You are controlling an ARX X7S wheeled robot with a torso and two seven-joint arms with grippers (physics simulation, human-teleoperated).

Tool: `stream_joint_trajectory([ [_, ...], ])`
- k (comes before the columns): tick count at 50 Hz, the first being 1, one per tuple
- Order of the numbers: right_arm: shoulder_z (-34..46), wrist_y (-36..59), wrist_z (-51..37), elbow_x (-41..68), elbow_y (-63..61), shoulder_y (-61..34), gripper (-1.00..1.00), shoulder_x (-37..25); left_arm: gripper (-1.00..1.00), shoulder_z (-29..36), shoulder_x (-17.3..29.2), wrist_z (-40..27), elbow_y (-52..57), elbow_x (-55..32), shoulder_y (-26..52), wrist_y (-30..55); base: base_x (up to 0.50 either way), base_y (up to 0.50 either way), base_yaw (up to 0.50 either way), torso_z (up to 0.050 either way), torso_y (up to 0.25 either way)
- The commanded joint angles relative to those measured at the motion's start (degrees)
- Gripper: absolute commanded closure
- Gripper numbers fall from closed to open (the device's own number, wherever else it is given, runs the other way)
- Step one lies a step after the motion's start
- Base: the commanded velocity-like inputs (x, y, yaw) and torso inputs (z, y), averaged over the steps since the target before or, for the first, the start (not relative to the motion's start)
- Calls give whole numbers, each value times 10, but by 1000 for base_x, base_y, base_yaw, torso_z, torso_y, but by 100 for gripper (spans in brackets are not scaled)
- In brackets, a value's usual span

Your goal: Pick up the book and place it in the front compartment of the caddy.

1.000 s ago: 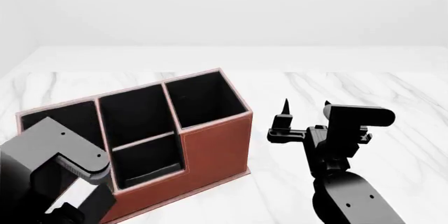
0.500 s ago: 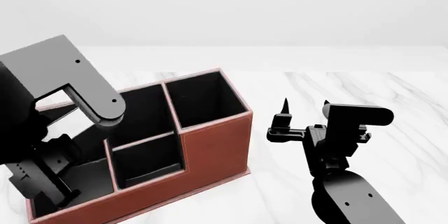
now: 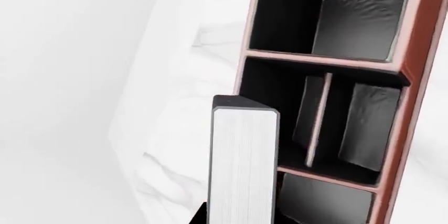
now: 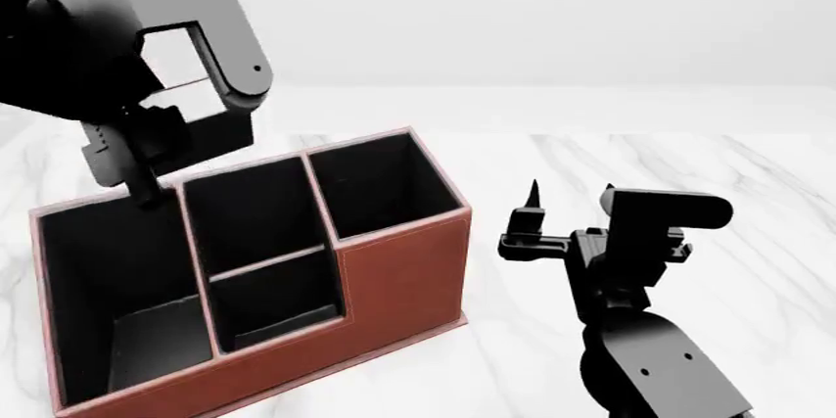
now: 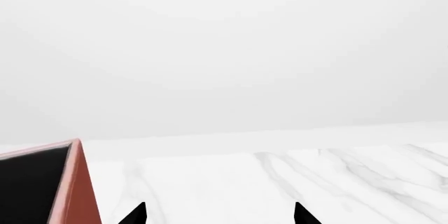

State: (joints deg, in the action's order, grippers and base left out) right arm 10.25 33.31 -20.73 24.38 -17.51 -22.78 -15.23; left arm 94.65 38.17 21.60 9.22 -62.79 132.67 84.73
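Note:
My left gripper [image 4: 136, 175] hangs from the raised left arm above the back rim of the caddy's large left cell. It is shut on the book [image 3: 242, 166], which in the left wrist view shows white page edges between black covers, held over the caddy's open cells. In the head view I cannot tell the book from the dark fingers. The reddish-brown caddy [image 4: 405, 271] with its black inside stands on the marble table; its rim also shows in the left wrist view [image 3: 423, 45] and the right wrist view [image 5: 78, 182]. My right gripper [image 4: 571, 205] is open and empty, to the right of the caddy.
The white marble table [image 4: 731, 203] stretches to the right and behind the caddy. My right forearm [image 4: 653, 369] fills the lower right of the head view. A plain white wall stands behind the table.
My left arm has risen from low at the front left to high above the caddy's left back corner. The right arm has not moved.

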Motion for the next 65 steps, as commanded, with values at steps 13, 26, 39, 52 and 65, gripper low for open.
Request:
stream_joint_trajectory([
  [13,15,-20,-10,-20,56,-20,-100,10,100,-17,-70,240,-170,246,-29,-142,0,0,0,0,2],
  [26,10,-25,-9,-15,73,-24,-100,7,100,-7,-94,255,-222,257,-61,-163,0,0,0,1,2],
  [39,12,-34,-9,-17,90,-26,-100,8,100,3,-92,257,-227,257,-88,-160,0,0,0,0,2],
  [52,16,-34,-12,-16,90,-28,-100,7,100,-3,-75,239,-214,244,-126,-150,0,0,0,0,1],
  [65,20,-39,-13,-17,98,-28,-100,6,100,-1,-75,240,-223,245,-143,-157,0,0,0,0,2],
])
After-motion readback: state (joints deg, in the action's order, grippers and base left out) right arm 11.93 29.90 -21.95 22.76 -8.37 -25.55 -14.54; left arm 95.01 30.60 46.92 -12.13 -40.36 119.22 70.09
